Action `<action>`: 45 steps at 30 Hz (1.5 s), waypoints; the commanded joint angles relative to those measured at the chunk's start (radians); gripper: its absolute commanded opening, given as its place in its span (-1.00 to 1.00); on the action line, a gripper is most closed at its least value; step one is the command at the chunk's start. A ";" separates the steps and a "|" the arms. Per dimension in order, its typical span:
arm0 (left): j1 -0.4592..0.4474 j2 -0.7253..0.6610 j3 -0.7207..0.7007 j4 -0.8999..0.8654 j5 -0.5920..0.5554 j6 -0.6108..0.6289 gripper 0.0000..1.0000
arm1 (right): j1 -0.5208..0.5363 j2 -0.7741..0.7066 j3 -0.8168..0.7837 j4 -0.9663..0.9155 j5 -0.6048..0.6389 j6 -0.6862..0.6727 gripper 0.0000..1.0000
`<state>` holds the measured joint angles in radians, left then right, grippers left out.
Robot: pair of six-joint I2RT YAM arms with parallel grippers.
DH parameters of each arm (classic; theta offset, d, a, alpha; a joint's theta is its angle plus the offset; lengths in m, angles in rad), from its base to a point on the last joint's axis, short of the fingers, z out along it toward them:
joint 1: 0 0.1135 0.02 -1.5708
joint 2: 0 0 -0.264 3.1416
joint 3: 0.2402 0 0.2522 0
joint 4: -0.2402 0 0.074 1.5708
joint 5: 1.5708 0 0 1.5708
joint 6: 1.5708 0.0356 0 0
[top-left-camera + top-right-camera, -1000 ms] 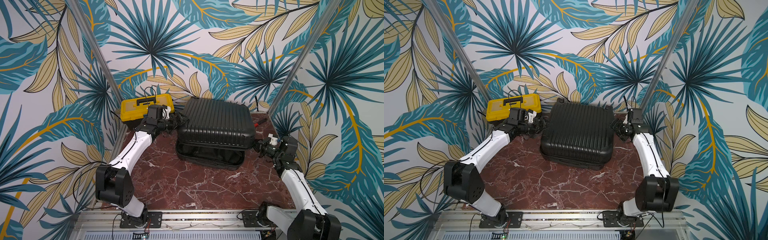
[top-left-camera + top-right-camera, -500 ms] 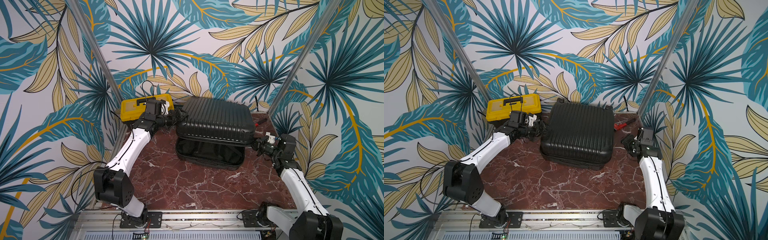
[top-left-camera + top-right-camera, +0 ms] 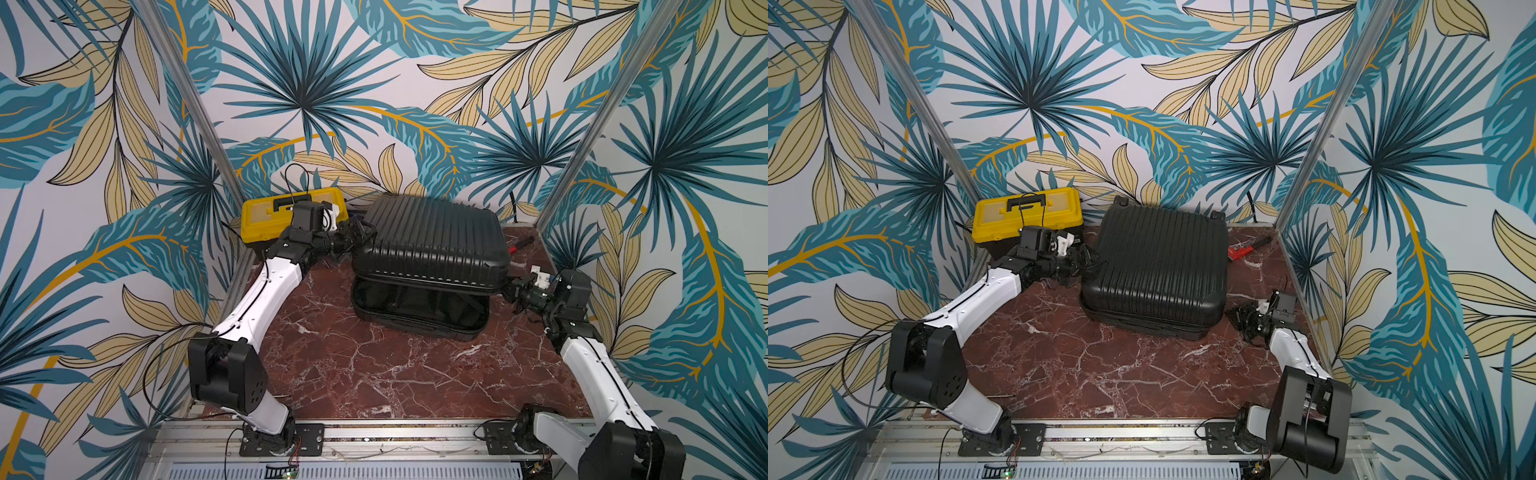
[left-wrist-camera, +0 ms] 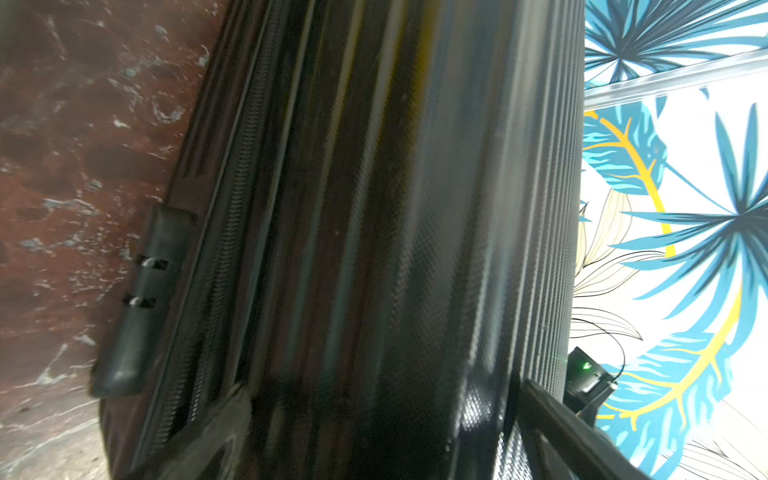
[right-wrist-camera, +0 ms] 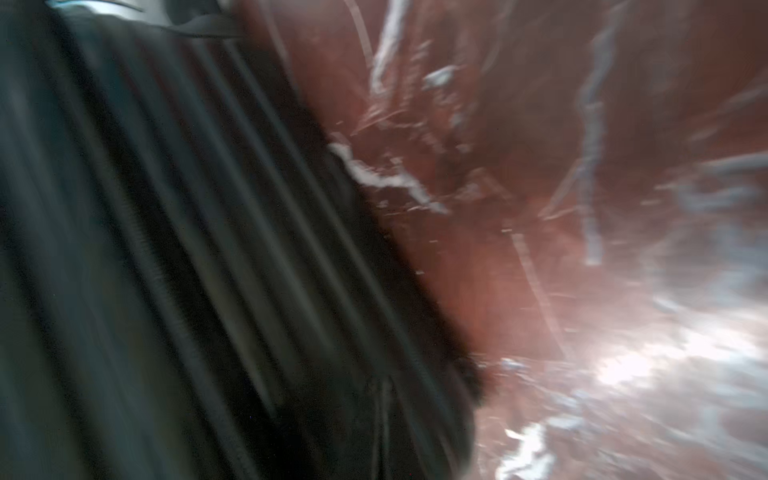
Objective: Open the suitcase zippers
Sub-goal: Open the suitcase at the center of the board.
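Observation:
The black ribbed suitcase (image 3: 432,237) lies on the marble table at the back. In a top view its upper shell stands raised off the lower one, with dark lining in the gap. In a top view the shells of the suitcase (image 3: 1158,257) lie together. The zippers (image 4: 235,232) run as toothed seams along its rim. My left gripper (image 3: 363,237) (image 3: 1094,262) is open at the case's left edge, one finger (image 4: 552,419) over the ribbed face. My right gripper (image 3: 508,289) (image 3: 1235,318) is shut by the front right corner. The right wrist view is blurred.
A yellow-lidded toolbox (image 3: 291,212) stands at the back left, right behind my left wrist. A red-handled tool (image 3: 1241,251) lies behind the case's right side. Patterned walls with metal posts close in both sides. The table (image 3: 374,365) shows bare marble in front.
My right arm has come from the case's back right side to its front right corner, and its jaws have closed. The left arm has barely shifted.

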<state>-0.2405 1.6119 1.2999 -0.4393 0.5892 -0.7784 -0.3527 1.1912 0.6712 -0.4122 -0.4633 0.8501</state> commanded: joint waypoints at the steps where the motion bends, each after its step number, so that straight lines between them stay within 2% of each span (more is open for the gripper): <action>1: 0.003 -0.007 -0.028 0.023 0.028 -0.012 0.99 | -0.003 0.063 -0.044 0.224 -0.221 0.091 -1.00; 9: -0.008 -0.020 -0.100 0.132 0.108 -0.102 0.99 | 0.024 0.105 -0.150 0.544 -0.379 0.288 -1.00; 16: -0.013 -0.013 -0.116 0.158 0.139 -0.148 0.99 | 0.059 0.166 -0.265 1.005 -0.469 0.587 -1.00; 18: -0.014 -0.022 -0.110 0.158 0.141 -0.153 0.99 | 0.067 0.135 -0.271 1.051 -0.475 0.624 -1.00; 20: -0.013 -0.035 -0.099 0.158 0.139 -0.155 0.99 | 0.071 0.063 -0.245 0.966 -0.469 0.597 -1.00; 25: -0.010 -0.056 -0.030 0.149 0.132 -0.156 0.95 | 0.081 -0.124 -0.065 0.510 -0.411 0.386 -1.00; 26: -0.008 -0.058 -0.012 0.128 0.116 -0.148 0.92 | 0.082 -0.139 -0.041 0.470 -0.402 0.373 -1.00; 30: -0.008 -0.055 0.075 0.044 0.063 -0.096 0.88 | 0.116 -0.149 0.019 0.435 -0.388 0.388 -1.00; 34: -0.005 -0.053 0.132 0.024 0.052 -0.088 1.00 | 0.154 -0.156 0.030 0.533 -0.366 0.477 -1.00; 37: 0.006 -0.056 0.208 -0.041 0.004 -0.048 0.99 | 0.158 -0.155 0.075 0.531 -0.345 0.494 -1.00; 40: 0.019 -0.083 0.275 -0.083 -0.109 -0.006 0.99 | 0.159 -0.135 0.124 0.539 -0.323 0.507 -1.00; 45: 0.026 -0.155 0.448 -0.230 -0.438 0.154 0.99 | 0.160 -0.046 0.213 0.556 -0.295 0.512 -1.00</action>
<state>-0.2222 1.5349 1.6535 -0.5621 0.3679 -0.7494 -0.2043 1.1099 0.8280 0.0532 -0.7689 1.3487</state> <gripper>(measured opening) 0.994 0.050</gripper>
